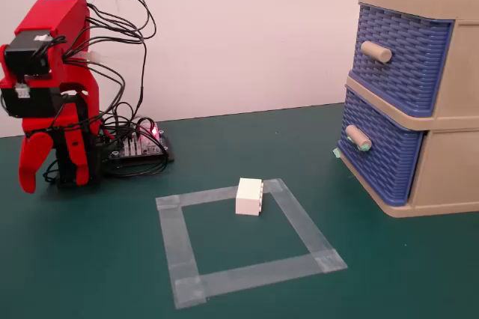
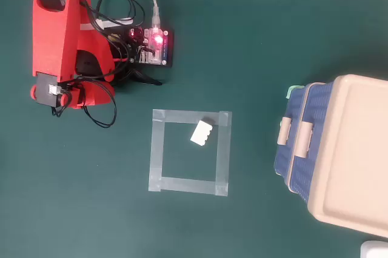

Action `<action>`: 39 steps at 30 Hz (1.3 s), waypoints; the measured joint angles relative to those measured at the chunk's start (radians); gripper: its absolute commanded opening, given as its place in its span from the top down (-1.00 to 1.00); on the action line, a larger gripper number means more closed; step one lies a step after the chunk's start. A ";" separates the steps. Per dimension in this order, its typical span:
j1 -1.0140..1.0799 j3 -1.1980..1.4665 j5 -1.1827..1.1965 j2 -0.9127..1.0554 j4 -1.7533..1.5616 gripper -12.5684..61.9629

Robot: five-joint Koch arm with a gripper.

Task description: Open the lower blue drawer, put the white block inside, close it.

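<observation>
Resting nearest the fixed view's lens, a square outline of translucent tape [image 1: 247, 248] lay stuck to the green bench [image 1: 90, 259], and the white block [image 1: 250, 197] sat on the bench at the far edge of that square, partly on the tape strip there, studs facing sideways; seen from overhead it lay tilted just inside the square's upper right corner [image 2: 201, 132]. It stood well apart from the jaws [image 1: 46, 160], off to their right in the fixed view, with bare bench between. The red arm [image 1: 49, 49] was folded down over its base at the left, its jaws hanging tip-down close to the bench, holding nothing; whether they stood wide or narrow I could not tell, since the red fingers overlapped in the fixed view and the arm's body hid them from overhead. Just right of the jaws and a little farther back, a small circuit board [image 1: 138, 147] with a lit red light lay among black cables. Much farther right of the jaws, past the block, stood the beige frame [image 1: 449, 177] with its two drawers, both pushed in: the lower blue drawer [image 1: 385, 154] with its green-tipped knob [image 1: 358, 138] beneath the upper blue drawer [image 1: 404, 53]. A pale wall [image 1: 247, 27] rose behind.
</observation>
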 measured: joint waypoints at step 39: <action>-1.511 -0.491 1.750 -0.896 -1.959 -0.18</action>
